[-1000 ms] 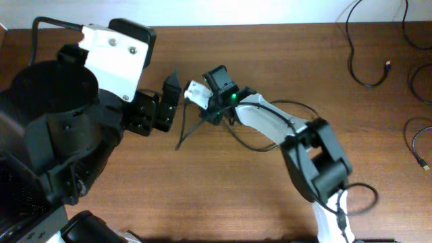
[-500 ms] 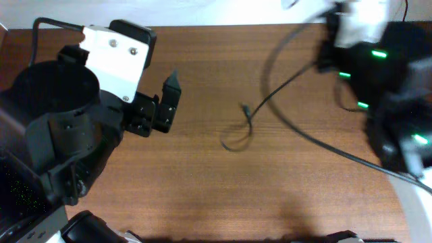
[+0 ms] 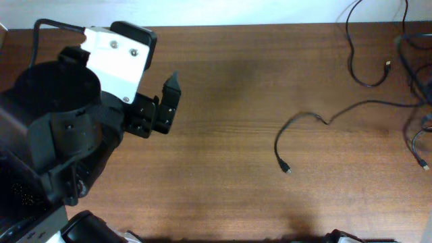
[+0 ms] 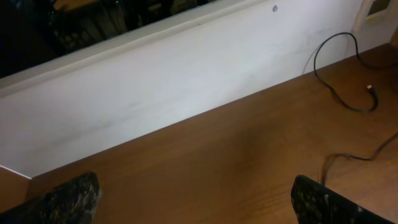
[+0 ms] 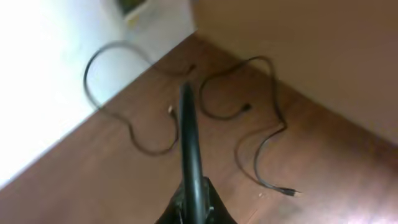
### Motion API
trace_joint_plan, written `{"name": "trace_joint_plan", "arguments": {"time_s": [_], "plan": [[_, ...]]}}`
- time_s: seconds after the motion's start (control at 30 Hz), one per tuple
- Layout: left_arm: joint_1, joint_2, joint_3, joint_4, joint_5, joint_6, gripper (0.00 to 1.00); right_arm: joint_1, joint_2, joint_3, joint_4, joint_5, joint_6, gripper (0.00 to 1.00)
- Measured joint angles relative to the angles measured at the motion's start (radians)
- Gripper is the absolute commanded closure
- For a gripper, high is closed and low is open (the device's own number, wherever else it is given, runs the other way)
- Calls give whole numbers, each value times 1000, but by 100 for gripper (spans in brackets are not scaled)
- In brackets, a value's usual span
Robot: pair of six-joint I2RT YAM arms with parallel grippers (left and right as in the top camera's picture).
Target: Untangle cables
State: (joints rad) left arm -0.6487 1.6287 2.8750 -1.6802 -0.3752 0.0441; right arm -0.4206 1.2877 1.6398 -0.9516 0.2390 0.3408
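Observation:
A thin black cable (image 3: pixel 317 119) lies stretched across the table, its plug end (image 3: pixel 286 169) near the middle and its other end running off the right edge. My right gripper (image 5: pixel 194 206) is shut on a black cable (image 5: pixel 188 137) that runs up from its jaws; the arm is out of the overhead view. More loose cables (image 3: pixel 361 64) lie at the back right, and also show in the right wrist view (image 5: pixel 258 130). My left gripper (image 3: pixel 169 101) is open and empty at the left, its fingertips (image 4: pixel 69 198) wide apart over bare wood.
A white wall (image 4: pixel 186 81) borders the table's far edge. Further cable loops (image 3: pixel 415 142) lie along the right edge. The left wrist view shows a cable loop (image 4: pixel 339 93) at the far right corner. The left arm's large black body (image 3: pixel 61 135) covers the left side.
My right arm has swung from the table's middle out past the right edge, pulling a cable with it. The strand now lies stretched towards the right. The left arm has not moved.

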Motion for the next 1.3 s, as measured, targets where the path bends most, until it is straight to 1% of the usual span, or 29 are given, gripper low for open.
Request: {"name": "trace_joint_plan", "arguments": {"time_s": [0.13,0.2,0.3,0.57,0.63,0.7,0.73,0.87,0.97,1.03,1.13,1.23,1.3], "plan": [[0,0,0,0,0,0,1,-63,-51,0,68,4,26,96],[0,0,0,0,0,0,1,-90,-56,0,171,3,13,96],[0,0,0,-6,0,0,1,-126,-47,1,241,-2,-10,96],[0,0,0,-7,0,0,1,-335,42,87,242,-159,23,96],[0,0,0,-7,0,0,1,-364,45,108,266,-153,44,96],[0,0,0,-7,0,0,1,-378,45,141,280,-104,68,96],[0,0,0,-7,0,0,1,-378,45,149,268,-83,76,96],[0,0,0,-7,0,0,1,-361,65,162,128,-14,125,96],[0,0,0,-7,0,0,1,-307,114,161,-76,8,195,96],[0,0,0,-6,0,0,1,-262,149,158,-187,11,254,96],[0,0,0,-7,0,0,1,-175,182,154,-291,14,320,96],[0,0,0,-7,0,0,1,-81,187,140,-373,15,378,96],[0,0,0,-7,0,0,1,-18,187,130,-395,15,414,96]]}}
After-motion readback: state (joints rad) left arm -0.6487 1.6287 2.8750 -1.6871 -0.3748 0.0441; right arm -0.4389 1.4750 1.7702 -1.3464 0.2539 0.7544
